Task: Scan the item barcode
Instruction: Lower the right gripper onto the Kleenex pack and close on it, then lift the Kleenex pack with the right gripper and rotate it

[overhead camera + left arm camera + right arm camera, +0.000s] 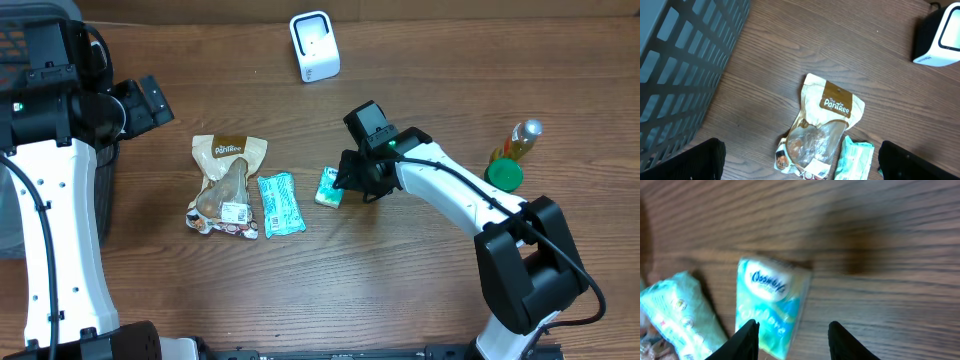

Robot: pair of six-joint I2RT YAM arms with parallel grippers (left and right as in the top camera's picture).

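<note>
The item nearest my right gripper is a small blue-green packet [328, 187] [771, 297], lying flat on the wooden table. My right gripper [347, 180] [792, 326] hangs just over its right end, jaws apart, with one corner of the packet between the fingertips [751, 330] and nothing gripped. No barcode shows on the packet's upper face. The white scanner [314, 46] [937, 37] stands at the back of the table. At the far left, my left gripper [150, 100] [800, 162] is wide open high above a brown snack pouch [226, 185] [822, 127].
A long teal packet [281, 203] [855, 157] lies between the pouch and the small packet. A white label [236, 211] sits on the pouch. A yellow bottle [520, 140] and a green lid [505, 176] stand at the right. A grey basket [680, 65] is at the left.
</note>
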